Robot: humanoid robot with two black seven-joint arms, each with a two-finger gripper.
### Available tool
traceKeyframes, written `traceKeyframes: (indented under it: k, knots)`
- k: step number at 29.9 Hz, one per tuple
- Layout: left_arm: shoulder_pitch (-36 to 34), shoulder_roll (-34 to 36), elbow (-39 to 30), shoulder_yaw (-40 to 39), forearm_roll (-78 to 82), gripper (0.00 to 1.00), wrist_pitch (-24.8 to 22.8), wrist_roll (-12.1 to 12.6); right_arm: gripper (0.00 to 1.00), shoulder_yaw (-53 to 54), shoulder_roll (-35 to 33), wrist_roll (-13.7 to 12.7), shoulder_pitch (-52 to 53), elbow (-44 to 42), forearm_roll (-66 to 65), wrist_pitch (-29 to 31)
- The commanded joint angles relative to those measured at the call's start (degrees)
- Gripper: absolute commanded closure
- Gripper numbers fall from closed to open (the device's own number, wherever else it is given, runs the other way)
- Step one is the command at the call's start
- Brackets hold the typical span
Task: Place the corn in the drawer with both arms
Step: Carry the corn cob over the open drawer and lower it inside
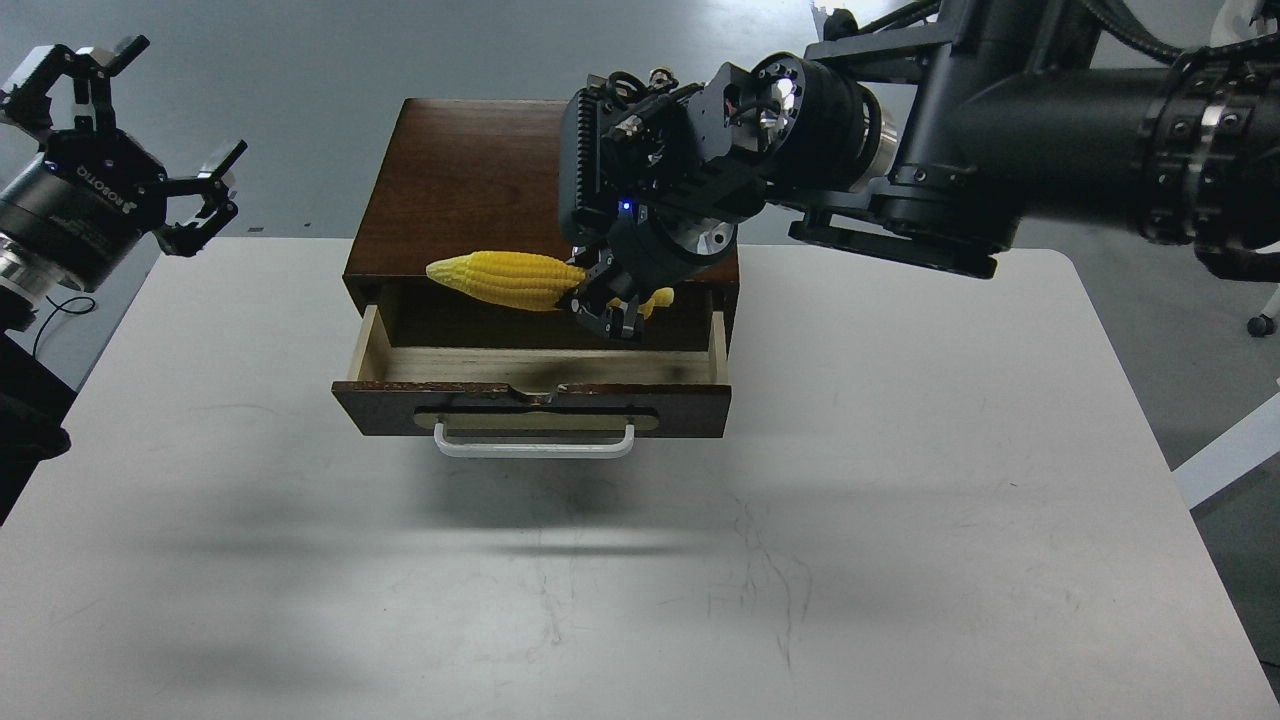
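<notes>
The yellow corn (pixel 510 279) lies crosswise in my right gripper (pixel 612 305), which is shut on it near its stub end. The pointed tip faces left. The corn hangs above the back of the open drawer (pixel 545 368), level with the box's front edge. The drawer is pulled out of the dark brown wooden box (pixel 460 180); its pale floor is bare and its white bar handle (pixel 533 444) faces me. My left gripper (pixel 150 150) is open and empty, held in the air beyond the table's left edge, well away from the drawer.
The box stands at the back middle of a white table (pixel 640 560). The right arm's thick black links (pixel 1000 130) reach in from the upper right over the box's right side. Grey floor lies behind the table.
</notes>
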Motion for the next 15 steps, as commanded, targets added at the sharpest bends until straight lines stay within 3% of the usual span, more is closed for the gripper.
traceKeyframes:
  k: [1, 10, 15]
  knots:
    - [0.0, 0.08, 0.0, 0.0, 0.03, 0.01, 0.0, 0.0, 0.91, -0.09, 0.0, 0.0, -0.06, 1.31, 0.14, 0.04]
    - [0.0, 0.08, 0.0, 0.0, -0.05, 0.01, 0.0, 0.0, 0.88, -1.32, 0.0, 0.0, -1.29, 1.31, 0.14, 0.21]
    - [0.0, 0.0, 0.0, 0.0, 0.03, 0.01, 0.0, 0.0, 0.75, -1.41, 0.0, 0.0, -1.82, 1.05, 0.14, 0.21]
